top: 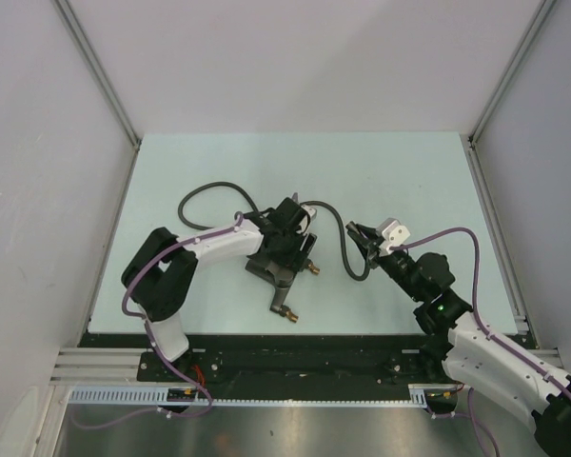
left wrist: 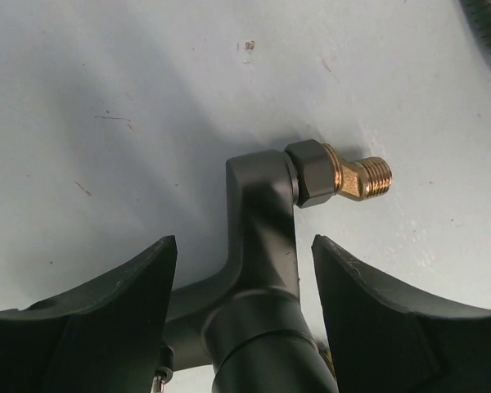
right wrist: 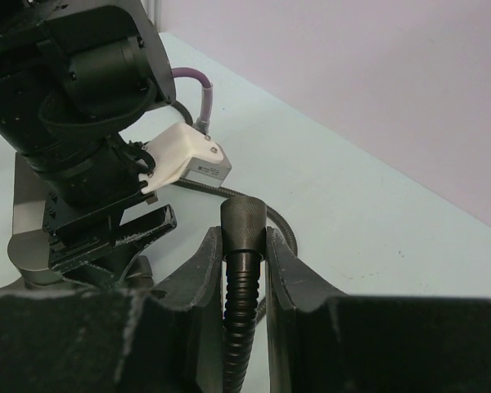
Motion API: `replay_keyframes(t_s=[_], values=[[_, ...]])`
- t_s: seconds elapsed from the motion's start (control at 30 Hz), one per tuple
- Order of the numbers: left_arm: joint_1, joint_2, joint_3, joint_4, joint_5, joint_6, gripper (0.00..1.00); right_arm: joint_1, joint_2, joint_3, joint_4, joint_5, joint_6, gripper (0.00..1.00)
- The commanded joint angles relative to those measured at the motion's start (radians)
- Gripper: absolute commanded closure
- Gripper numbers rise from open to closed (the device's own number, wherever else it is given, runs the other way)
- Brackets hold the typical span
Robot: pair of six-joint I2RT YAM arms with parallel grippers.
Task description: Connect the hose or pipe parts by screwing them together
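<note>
The dark-grey forked fitting (top: 278,276) lies mid-table, its brass threaded tips (top: 313,268) pointing right and toward the front. My left gripper (top: 284,246) hangs over it, open. In the left wrist view the fitting's stem (left wrist: 262,246) stands between the fingers (left wrist: 147,286) with a gap on each side, and one brass tip (left wrist: 364,176) shows just ahead. The dark hose (top: 209,189) loops from the back left round to my right gripper (top: 359,233). This gripper (right wrist: 244,241) is shut on the hose's knurled end nut (right wrist: 244,221), which points toward the left arm.
White walls with aluminium rails (top: 100,71) close in the table (top: 409,181) on three sides. Purple cables (top: 457,231) arc over both arms. The left arm's wrist and white camera (right wrist: 188,160) fill the left of the right wrist view, close to the held nut.
</note>
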Motion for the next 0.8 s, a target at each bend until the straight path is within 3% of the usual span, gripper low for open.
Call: replay_keyframes(t_s=[0.0, 0.2, 0.33, 0.43, 0.77], values=[[-0.021, 0.035, 0.029, -0.004, -0.021, 0.015, 0.28, -0.006, -0.008, -0.014, 0.039, 0.032, 0.006, 1.0], [-0.031, 0.07, 0.034, -0.004, -0.022, 0.022, 0.38, -0.015, -0.005, -0.017, 0.042, 0.033, 0.007, 1.0], [-0.031, 0.095, 0.015, -0.003, -0.001, 0.005, 0.37, -0.019, 0.006, -0.015, 0.048, 0.03, 0.01, 1.0], [-0.032, 0.109, 0.008, -0.003, 0.021, -0.007, 0.42, -0.024, 0.013, -0.015, 0.048, 0.029, 0.01, 1.0], [-0.069, 0.094, 0.04, -0.006, -0.024, 0.053, 0.46, -0.027, 0.006, -0.018, 0.05, 0.029, 0.012, 1.0]])
